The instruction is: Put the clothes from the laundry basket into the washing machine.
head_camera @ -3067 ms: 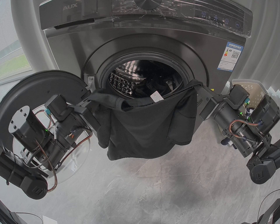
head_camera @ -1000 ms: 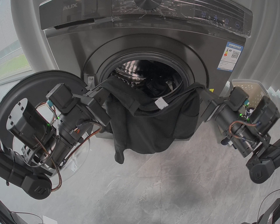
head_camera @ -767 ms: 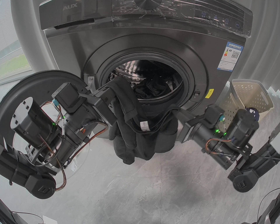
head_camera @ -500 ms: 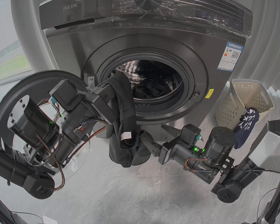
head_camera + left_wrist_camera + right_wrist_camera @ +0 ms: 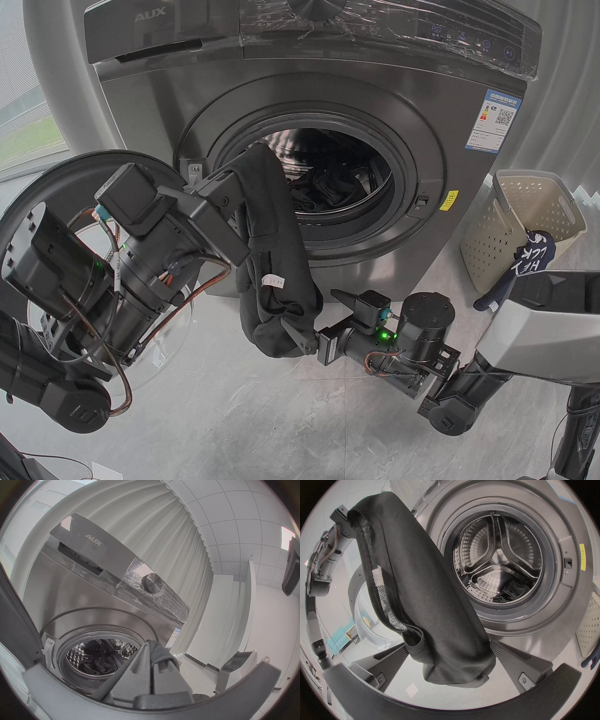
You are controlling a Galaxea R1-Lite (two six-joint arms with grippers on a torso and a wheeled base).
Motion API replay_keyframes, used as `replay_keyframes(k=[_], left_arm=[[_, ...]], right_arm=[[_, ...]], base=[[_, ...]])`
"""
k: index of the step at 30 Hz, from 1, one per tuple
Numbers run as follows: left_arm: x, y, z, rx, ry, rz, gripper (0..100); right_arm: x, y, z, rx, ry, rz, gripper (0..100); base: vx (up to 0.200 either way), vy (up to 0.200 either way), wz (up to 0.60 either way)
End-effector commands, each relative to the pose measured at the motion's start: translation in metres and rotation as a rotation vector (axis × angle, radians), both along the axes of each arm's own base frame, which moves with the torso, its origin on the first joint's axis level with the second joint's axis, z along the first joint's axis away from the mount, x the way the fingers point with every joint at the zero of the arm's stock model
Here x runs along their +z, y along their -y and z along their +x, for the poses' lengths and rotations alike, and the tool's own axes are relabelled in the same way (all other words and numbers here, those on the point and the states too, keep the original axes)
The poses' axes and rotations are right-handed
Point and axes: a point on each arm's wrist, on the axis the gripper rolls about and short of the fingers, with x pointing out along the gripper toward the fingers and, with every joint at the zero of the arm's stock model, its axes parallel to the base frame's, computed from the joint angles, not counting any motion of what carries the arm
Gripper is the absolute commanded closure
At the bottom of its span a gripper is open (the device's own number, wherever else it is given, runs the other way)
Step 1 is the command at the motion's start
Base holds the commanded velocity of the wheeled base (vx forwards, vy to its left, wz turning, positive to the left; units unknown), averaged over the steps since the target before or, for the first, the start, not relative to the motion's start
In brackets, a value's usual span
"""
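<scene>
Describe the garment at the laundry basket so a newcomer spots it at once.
Start at the grey washing machine; on the floor to its right stands a beige perforated laundry basket. Over the basket's near rim hangs a navy garment. White lettering sets it apart from the black garment held up at the machine's opening.

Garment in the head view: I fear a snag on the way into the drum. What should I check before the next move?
1. Grip of the left end effector on the garment top: ok, shut on the fabric.
2. Hold of the right end effector on the lower end: not ok; its fingers stand spread, fabric just hanging between them.
3. The door out of the way: ok, swung wide open.
4. Room in the drum: ok, a few dark clothes lie low inside.
5. The garment off the floor: ok, it hangs clear.
</scene>
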Motion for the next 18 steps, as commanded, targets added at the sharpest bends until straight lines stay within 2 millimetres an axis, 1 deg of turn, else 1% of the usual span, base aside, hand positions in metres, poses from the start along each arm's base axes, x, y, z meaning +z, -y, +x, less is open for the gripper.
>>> replay_keyframes(k=[1, 3, 5, 12, 13, 18], left_arm=[[0.001, 0.001, -0.004, -0.012, 0.003, -0.003, 100], [0.001, 0.001, -0.004, -0.014, 0.004, -0.003, 100], [0.002, 0.001, -0.004, -0.014, 0.004, -0.005, 100], [0.002, 0.004, -0.007, -0.028, 0.004, -0.005, 100], [0.002, 0.005, -0.008, -0.031, 0.004, -0.005, 100], [0.004, 0.003, -0.009, -0.028, 0.011, -0.014, 100]], right_arm=[[-0.013, -0.008, 0.023, -0.025, 0.012, 0.012, 0], [-0.009, -0.011, 0.036, -0.04, 0.04, 0.035, 0], [-0.009, -0.011, 0.041, -0.048, 0.048, 0.042, 0], [-0.013, -0.014, 0.053, -0.063, 0.064, 0.055, 0], [-0.015, -0.015, 0.058, -0.069, 0.067, 0.058, 0], [-0.024, -0.02, 0.066, -0.074, 0.073, 0.063, 0]], base=[[0.0, 0.0, 0.0], [0.0, 0.0, 0.0], [0.0, 0.0, 0.0], [0.0, 0.0, 0.0], [0.0, 0.0, 0.0], [0.0, 0.0, 0.0]])
